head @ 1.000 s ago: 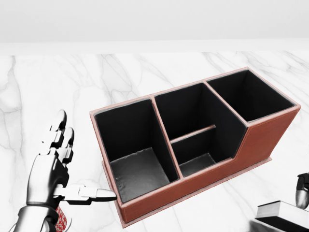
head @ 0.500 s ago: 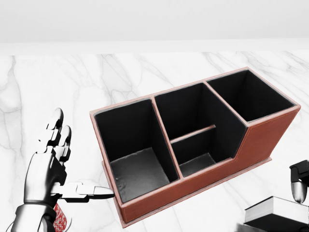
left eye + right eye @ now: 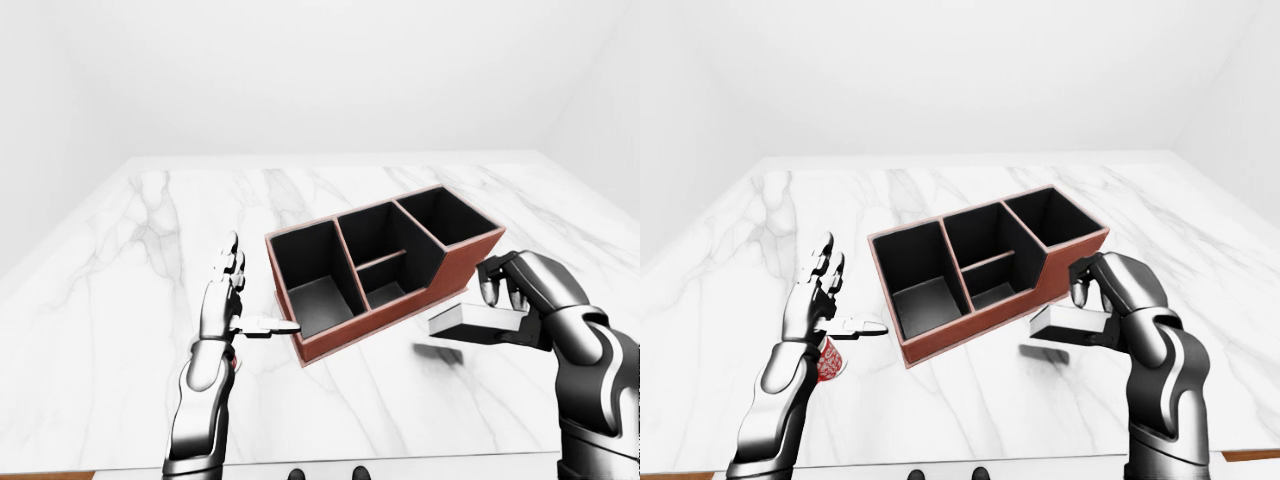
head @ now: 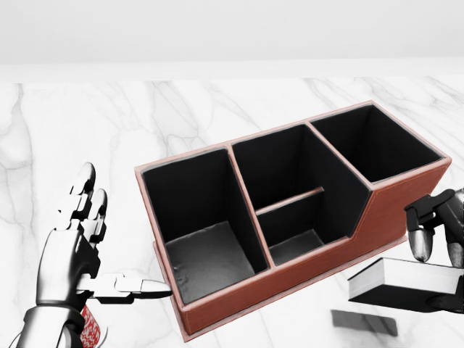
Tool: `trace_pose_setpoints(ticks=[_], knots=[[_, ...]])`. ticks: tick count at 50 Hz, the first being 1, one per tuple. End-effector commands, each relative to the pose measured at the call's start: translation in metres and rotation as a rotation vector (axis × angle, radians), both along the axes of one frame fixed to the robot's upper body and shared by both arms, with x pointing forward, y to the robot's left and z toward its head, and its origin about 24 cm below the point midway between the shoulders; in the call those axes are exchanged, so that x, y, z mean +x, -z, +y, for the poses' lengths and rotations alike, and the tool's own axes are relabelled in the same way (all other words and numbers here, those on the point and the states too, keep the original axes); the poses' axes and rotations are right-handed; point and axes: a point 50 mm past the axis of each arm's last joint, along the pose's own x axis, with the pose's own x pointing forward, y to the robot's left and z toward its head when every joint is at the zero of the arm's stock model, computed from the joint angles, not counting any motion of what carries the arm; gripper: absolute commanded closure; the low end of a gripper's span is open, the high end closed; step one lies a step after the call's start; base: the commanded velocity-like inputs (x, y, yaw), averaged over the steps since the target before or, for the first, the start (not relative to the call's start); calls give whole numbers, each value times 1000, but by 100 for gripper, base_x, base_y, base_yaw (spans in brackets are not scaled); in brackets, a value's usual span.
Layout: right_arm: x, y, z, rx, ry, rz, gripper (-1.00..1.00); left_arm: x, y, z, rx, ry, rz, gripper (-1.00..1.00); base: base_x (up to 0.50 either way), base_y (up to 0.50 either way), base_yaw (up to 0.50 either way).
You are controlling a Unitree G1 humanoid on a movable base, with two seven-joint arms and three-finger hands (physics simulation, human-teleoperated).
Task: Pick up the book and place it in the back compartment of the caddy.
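Note:
The caddy point(image 4: 391, 212) is reddish-brown with black insides and several compartments, and lies slantwise across the middle of the head view. The book point(image 4: 397, 283), white pages between dark covers, hangs flat just off the caddy's lower right corner. Its shadow point(image 4: 362, 322) on the marble shows that it is lifted. My right hand point(image 4: 433, 274) is shut on the book, with fingers point(image 4: 420, 245) over the top cover and the thumb underneath. My left hand point(image 4: 116, 246) is open to the left of the caddy, fingers upright, thumb pointing at the caddy's wall, holding nothing.
A small red patterned cup point(image 3: 832, 358) stands on the white marble table point(image 3: 130, 300) by my left wrist. The table's edge nearest me runs along the bottom of the eye views. A plain white wall rises beyond the table.
My right hand has raised the book and carried it left and up, toward the caddy's right end. The left hand has barely moved and since holds still. The caddy has not moved.

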Motion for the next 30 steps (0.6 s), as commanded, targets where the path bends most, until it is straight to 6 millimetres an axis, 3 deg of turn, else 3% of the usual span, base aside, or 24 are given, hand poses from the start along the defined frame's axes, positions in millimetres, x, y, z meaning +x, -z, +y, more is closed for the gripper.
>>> trace_pose_setpoints(ticks=[1, 30], knots=[[14, -25, 17, -57, -50, -71, 100, 0, 0, 0, 0, 1, 2, -100, 0, 0, 0], [24, -48, 43, -99, -138, -114, 100, 1, 6, -1, 1, -1, 24, -100, 0, 0, 0]])
